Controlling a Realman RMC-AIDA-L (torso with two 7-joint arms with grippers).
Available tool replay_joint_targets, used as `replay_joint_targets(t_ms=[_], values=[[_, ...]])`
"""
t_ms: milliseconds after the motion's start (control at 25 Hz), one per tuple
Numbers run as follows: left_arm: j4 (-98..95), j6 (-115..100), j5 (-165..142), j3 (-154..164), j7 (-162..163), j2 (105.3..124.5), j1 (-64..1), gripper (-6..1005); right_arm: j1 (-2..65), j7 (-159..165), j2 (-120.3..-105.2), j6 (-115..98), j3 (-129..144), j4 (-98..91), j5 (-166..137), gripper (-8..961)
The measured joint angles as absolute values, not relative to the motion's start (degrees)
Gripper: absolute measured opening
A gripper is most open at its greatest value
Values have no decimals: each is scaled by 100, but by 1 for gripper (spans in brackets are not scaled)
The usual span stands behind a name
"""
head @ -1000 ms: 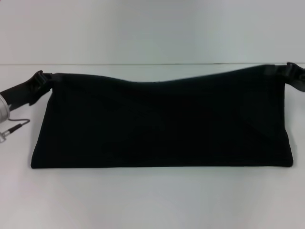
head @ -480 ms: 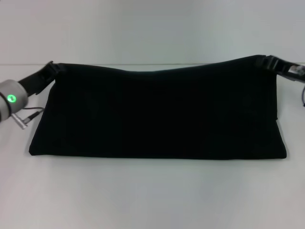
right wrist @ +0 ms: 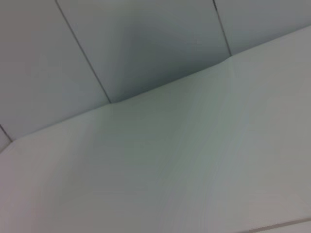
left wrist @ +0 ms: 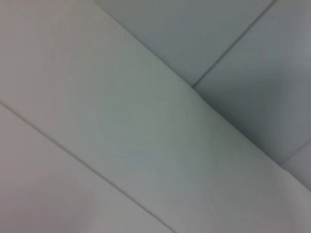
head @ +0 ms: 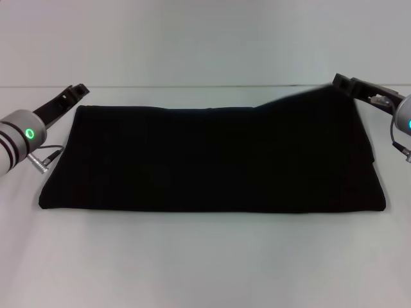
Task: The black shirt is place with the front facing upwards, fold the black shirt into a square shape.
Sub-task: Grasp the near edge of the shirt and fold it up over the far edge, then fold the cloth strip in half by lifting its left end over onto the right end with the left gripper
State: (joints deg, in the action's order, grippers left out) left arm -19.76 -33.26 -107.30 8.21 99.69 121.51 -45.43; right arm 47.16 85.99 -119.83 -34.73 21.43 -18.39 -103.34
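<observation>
White worktop (head: 205, 263) backed by a pale panelled wall; both wrist views show only wall and bare surface. The black shirt (head: 212, 157) lies across the middle of the worktop as a long, low band, its folded near edge straight and parallel to the front edge, plain black side up. Half a second ago both far corners were held up; now the far left corner is flat, with the left gripper (head: 76, 92) just off it and apparently apart from the cloth, though whether its claw is parted or closed I cannot tell. The right gripper (head: 343, 82) sits at the far right corner, which is still peaked, but contact is unclear. Judgement: the lengthwise fold is landed; crosswise folds remain before it is square.
</observation>
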Motion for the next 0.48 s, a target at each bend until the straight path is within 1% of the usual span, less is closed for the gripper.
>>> replay_joint_targets(t_ms=[80, 280, 360, 480], values=[[-1971, -3271, -10701, 824, 9967, 12150, -4527, 255, 4685, 8553, -11986, -3480, 2140, -1821, -10170, 389], [-1930, -3413, -10684, 838, 9965, 12137, -4437, 402, 4587, 8600, -11972, -3572, 2106, -1766, -10029, 519], [-1887, -3798, -10714, 883, 9972, 12091, -4347, 465, 4476, 8618, -11958, -3849, 2101, -1775, -9998, 571], [-1859, -4830, -10746, 1018, 10085, 11949, -4097, 555, 4173, 8328, -11892, -5012, 2149, -1885, -10012, 649]])
